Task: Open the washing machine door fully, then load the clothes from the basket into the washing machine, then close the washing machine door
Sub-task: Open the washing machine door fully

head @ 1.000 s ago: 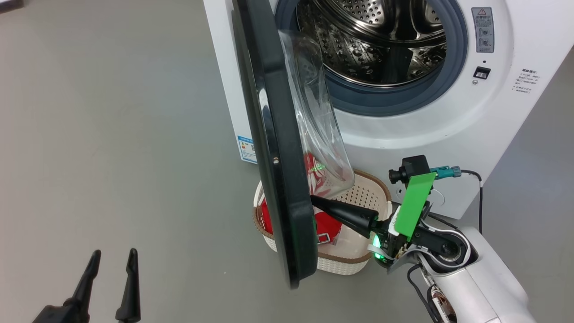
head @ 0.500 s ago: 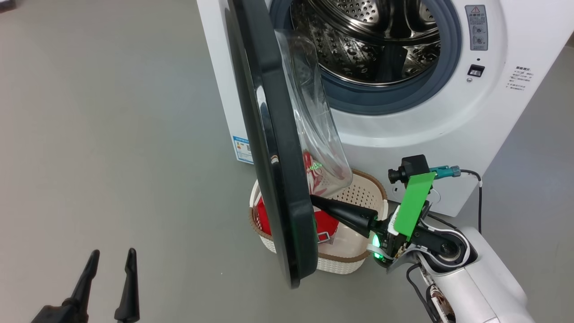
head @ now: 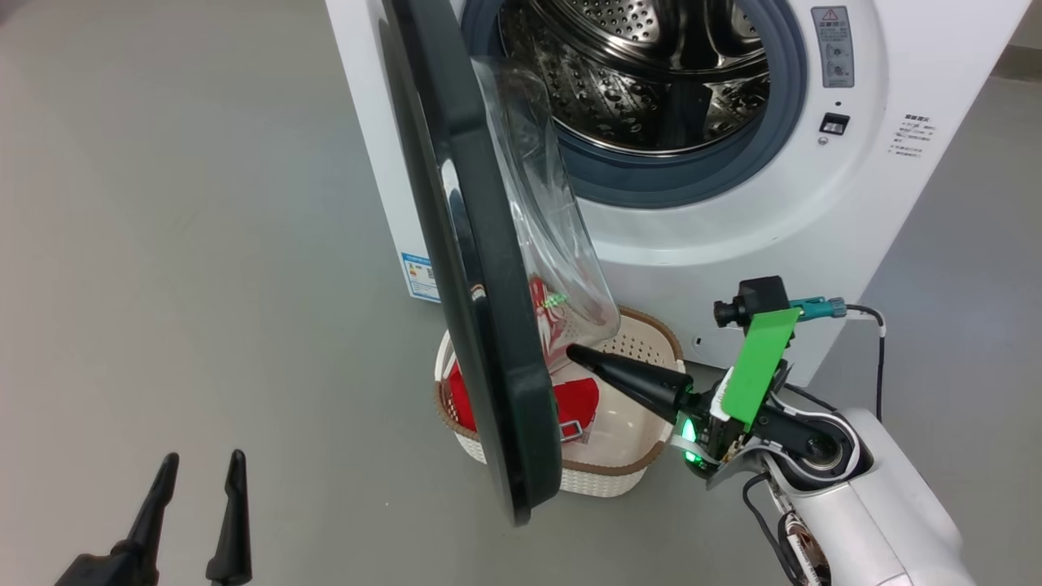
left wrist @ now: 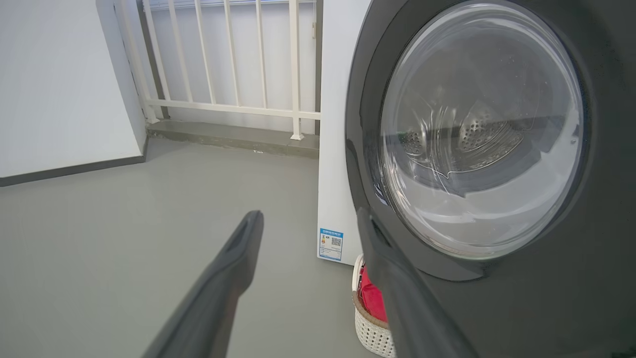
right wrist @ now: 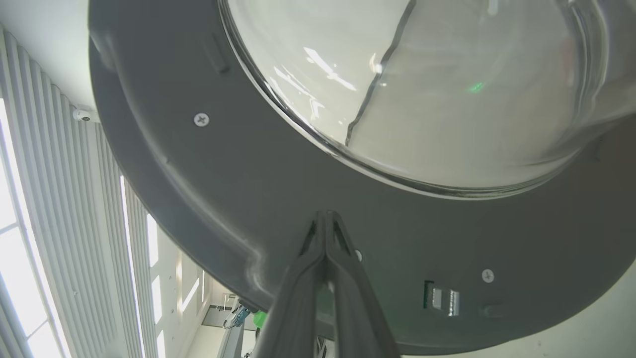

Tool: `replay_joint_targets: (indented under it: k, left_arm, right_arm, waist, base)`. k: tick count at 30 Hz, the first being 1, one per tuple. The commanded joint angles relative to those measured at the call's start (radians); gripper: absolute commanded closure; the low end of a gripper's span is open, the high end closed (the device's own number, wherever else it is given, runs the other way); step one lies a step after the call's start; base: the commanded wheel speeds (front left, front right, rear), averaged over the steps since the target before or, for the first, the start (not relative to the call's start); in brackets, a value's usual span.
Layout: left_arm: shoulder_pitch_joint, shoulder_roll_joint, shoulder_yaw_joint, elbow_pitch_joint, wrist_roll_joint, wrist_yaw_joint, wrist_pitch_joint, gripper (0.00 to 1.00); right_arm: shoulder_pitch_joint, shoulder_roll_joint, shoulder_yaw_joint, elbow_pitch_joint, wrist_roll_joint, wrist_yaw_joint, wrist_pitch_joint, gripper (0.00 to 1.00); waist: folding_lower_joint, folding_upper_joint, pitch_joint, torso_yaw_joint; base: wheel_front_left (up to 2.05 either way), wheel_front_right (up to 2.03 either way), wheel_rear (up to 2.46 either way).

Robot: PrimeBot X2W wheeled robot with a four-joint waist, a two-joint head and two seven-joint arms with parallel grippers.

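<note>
Left gripper (head: 203, 457): jaws open, empty, well apart from the door.
Washing machine door (head: 488, 342): swung out, edge-on, above the basket.
Clothes (head: 576, 397): red, inside the basket (head: 619, 476), partly behind the door.
Right gripper (head: 572, 352): jaws closed, tips just off the door's inner face.

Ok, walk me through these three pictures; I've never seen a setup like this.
This is a wheeled robot with two arms, each ending in a gripper with two long dark fingers. The wide picture is from its head camera, looking down; the other two are from its wrist cameras. On the grey floor stands a big white front-loading washing machine, its round glossy black door with a clear glass bowl partly open. In front of it, under the door, sits a small cream plastic basket holding bright red clothes. The left gripper hangs open and empty. The right gripper is shut and empty, its tips near the door's inner face, not touching it.
</note>
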Motion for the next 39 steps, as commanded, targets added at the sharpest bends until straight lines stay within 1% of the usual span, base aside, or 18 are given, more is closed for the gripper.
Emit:
replay_joint_targets:
  k: [1,2,4,5,6,12,16,25,26,33,39]
  left_arm:
    - [-0.023,0.016,0.037,-0.027,0.008,-0.003,-0.008,0.0]
    - [-0.023,0.017,0.037,-0.027,0.007,-0.003,-0.008,0.0]
    - [-0.023,0.017,0.037,-0.027,0.007,-0.003,-0.008,0.0]
    - [-0.022,0.017,0.037,-0.027,0.007,-0.003,-0.008,0.0]
    - [-0.022,0.018,0.036,-0.028,0.007,-0.003,-0.008,0.0]
    - [-0.019,0.022,0.032,-0.035,0.006,-0.003,-0.008,0.0]
    - [-0.015,0.025,0.03,-0.039,0.004,-0.003,-0.008,0.0]
    - [-0.009,0.031,0.028,-0.05,0.005,-0.003,-0.008,0.0]
    - [-0.009,0.031,0.028,-0.05,0.005,-0.003,-0.008,0.0]
    - [-0.003,0.032,0.03,-0.058,0.003,-0.003,-0.008,0.0]
    - [0.008,0.032,0.035,-0.065,0.001,-0.003,-0.008,0.0]
  right_arm:
    - [-0.012,0.012,0.005,-0.033,-0.013,0.002,-0.01,0.92]
    - [-0.012,0.01,0.002,-0.036,-0.016,0.002,-0.013,0.77]
    - [-0.01,0.007,-0.003,-0.044,-0.02,0.002,-0.018,0.56]
    - [-0.009,0.005,-0.006,-0.05,-0.022,0.002,-0.022,0.24]
    - [-0.007,0.003,-0.007,-0.057,-0.025,0.002,-0.024,0.0]
    - [0.02,-0.013,-0.011,-0.114,-0.056,0.002,-0.054,0.0]
    - [0.049,-0.03,-0.009,-0.176,-0.101,0.002,-0.107,0.0]
    - [0.142,-0.1,0.028,-0.34,-0.256,0.002,-0.339,0.0]
    - [0.142,-0.1,0.028,-0.34,-0.256,0.002,-0.339,0.0]
    - [0.208,-0.175,0.074,-0.412,-0.339,0.002,-0.543,0.0]
    - [0.252,-0.244,0.124,-0.428,-0.424,0.002,-0.728,0.0]
  waist:
    - [0.0,0.0,-0.001,-0.006]
    - [0.0,0.0,-0.002,-0.009]
    - [0.0,0.0,-0.004,-0.017]
    - [0.0,0.0,-0.006,-0.022]
    - [0.0,0.0,-0.007,-0.026]
    - [0.0,0.0,-0.014,-0.057]
    - [0.0,0.0,-0.021,-0.079]
    - [0.0,0.0,-0.027,-0.131]
    - [0.0,0.0,-0.027,-0.131]
    - [0.0,0.0,-0.03,-0.173]
    - [0.0,0.0,-0.034,-0.204]
  base:
    - [0.0,0.0,0.0]
    - [0.0,0.0,0.0]
    - [0.0,0.0,0.0]
    - [0.0,0.0,0.0]
    - [0.0,0.0,0.0]
    - [0.0,0.0,0.0]
    - [0.0,0.0,0.0]
    - [0.0,0.0,0.0]
    - [0.0,0.0,0.0]
    - [0.0,0.0,0.0]
    - [0.0,0.0,0.0]
